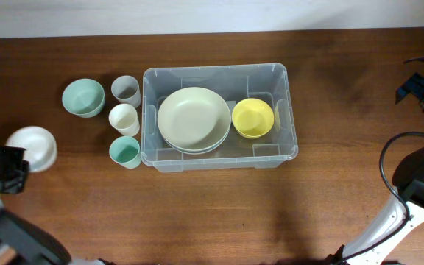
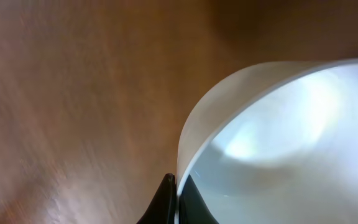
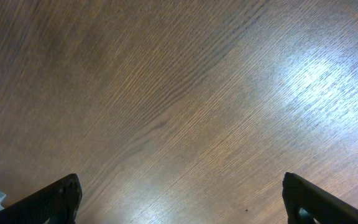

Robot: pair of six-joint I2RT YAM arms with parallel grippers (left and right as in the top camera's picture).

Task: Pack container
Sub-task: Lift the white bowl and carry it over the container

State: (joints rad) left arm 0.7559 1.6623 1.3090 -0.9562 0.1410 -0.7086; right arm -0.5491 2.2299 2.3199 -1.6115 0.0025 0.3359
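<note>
Clamping rim of white bowl (image 2: 278, 143), left gripper (image 2: 176, 200) well left of container (image 1: 219, 69), right gripper (image 3: 182, 199) apart over table (image 3: 166, 93)

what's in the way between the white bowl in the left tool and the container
Three cups line the left side of the container: grey cup, cream cup, teal cup. The cream and teal ones sit on the line from the white bowl, held at its rim by the left tool. The green bowl lies off that line.
</note>
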